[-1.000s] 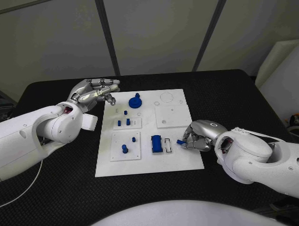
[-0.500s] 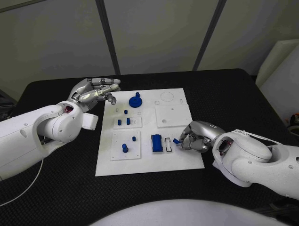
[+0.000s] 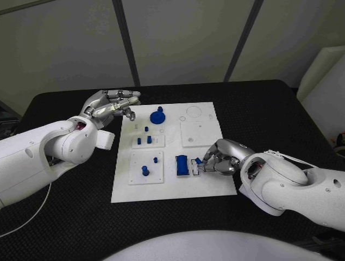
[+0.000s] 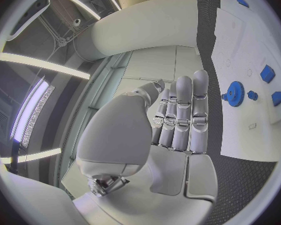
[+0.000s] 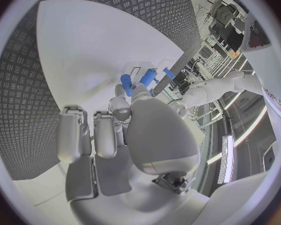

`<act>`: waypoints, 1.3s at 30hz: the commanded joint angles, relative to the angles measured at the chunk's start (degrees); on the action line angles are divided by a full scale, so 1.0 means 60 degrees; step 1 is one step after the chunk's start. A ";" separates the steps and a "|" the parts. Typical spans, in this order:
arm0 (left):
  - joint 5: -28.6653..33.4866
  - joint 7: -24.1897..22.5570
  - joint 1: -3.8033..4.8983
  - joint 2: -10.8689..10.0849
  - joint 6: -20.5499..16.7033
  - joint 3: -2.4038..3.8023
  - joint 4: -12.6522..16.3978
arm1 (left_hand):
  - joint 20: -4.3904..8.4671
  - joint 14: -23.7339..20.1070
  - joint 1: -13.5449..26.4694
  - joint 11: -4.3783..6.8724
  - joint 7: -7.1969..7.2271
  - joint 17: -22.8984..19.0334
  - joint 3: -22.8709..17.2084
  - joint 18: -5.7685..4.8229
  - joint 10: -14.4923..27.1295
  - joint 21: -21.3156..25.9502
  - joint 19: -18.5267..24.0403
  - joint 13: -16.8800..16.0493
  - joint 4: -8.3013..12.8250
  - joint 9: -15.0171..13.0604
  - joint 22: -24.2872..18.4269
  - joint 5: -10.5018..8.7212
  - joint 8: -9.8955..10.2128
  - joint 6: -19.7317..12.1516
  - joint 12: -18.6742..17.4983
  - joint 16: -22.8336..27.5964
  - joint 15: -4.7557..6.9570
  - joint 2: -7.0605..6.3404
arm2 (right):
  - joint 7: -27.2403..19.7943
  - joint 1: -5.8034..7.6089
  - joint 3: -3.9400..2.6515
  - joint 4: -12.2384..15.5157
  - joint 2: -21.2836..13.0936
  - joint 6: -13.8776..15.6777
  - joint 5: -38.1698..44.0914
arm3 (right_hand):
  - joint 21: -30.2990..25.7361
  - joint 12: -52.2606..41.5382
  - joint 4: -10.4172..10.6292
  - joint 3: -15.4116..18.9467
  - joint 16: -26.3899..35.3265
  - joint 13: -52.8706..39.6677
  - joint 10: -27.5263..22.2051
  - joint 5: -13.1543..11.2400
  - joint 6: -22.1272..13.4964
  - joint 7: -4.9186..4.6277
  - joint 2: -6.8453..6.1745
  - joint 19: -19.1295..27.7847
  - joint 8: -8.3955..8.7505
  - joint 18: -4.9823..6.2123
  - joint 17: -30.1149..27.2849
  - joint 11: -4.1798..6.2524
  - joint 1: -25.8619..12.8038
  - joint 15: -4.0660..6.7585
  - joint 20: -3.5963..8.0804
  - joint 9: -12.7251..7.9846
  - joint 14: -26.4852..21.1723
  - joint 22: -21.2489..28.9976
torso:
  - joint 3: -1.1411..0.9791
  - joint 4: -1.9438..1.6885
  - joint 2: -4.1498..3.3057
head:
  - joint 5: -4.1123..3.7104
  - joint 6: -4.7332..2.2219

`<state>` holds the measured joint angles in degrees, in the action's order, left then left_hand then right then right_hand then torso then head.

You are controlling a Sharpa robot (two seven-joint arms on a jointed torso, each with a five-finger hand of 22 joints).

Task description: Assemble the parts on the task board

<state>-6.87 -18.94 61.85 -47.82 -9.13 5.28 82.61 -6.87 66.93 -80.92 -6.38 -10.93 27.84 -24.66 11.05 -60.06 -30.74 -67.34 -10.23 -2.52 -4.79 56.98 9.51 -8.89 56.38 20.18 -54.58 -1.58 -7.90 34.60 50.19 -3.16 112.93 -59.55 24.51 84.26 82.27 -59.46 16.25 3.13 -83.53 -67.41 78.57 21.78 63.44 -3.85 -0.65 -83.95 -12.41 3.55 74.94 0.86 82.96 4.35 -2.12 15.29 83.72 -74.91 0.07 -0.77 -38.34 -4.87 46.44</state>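
The white task board [image 3: 207,182] lies in the middle of the black table. My right hand [image 3: 221,157] is over the board's near right part and pinches a small blue part [image 3: 197,161] just right of a blue block [image 3: 181,166] standing in a slot. The right wrist view shows that hand [image 5: 115,130] with the blue part [image 5: 147,76] at its fingertips. My left hand [image 3: 110,106] hovers at the board's far left corner, fingers curled in and holding nothing. A blue gear [image 3: 156,116] stands near it; the left wrist view has the left hand [image 4: 178,120] beside the gear [image 4: 233,93].
Small blue pegs [image 3: 143,141] stand in the left middle plate, and two more pegs [image 3: 145,171] in the near left plate. A white square plate [image 3: 200,133] sits at the right middle. Black table [image 3: 282,119] stretches around the board.
My right hand has carried the small blue part leftward, closer to the blue block. The left hand has stayed where it was.
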 commanded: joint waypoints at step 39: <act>-0.0080 0.0068 0.0011 -0.0026 0.0196 0.0006 0.0028 | -0.0015 -0.0092 -0.0109 -0.0001 -0.0002 -0.0026 0.0017 -0.0094 0.0126 0.0043 0.0050 -0.0014 0.0102 0.0020 -0.0014 0.0071 -0.0063 -0.0120 0.0062 -0.0005 0.0006 0.0070 | -0.0047 0.0009 0.0000 -0.0301 0.0443 -0.0173 -0.0324 | 0.0072 -0.0174 0.0091 0.1282 -0.0049 -0.0242 0.0130 0.0564 0.0219 0.0078 0.0203 -0.0188 -0.0235 -0.0186 0.0835 0.0001 -0.2558 0.0037 0.0050 0.0428 0.0729 -0.0905 | -0.0005 0.0013 -0.0002 | 0.0085 0.0055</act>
<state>-7.06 -18.55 61.84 -47.99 -8.68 5.28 82.70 -6.87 66.86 -81.22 -6.40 -10.94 27.74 -24.65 11.05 -59.63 -30.74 -67.34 -10.26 -2.21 -4.75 56.99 9.73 -8.89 55.99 20.18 -54.58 -1.65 -7.60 34.60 50.19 -3.16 110.84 -56.86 22.65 81.95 82.51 -60.27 16.73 10.49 -83.53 -68.81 78.94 25.45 64.55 -3.42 0.63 -83.95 -13.60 3.55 74.92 0.82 67.98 4.30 -2.12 17.81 83.75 -74.90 0.04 -0.66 -38.33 -4.31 46.79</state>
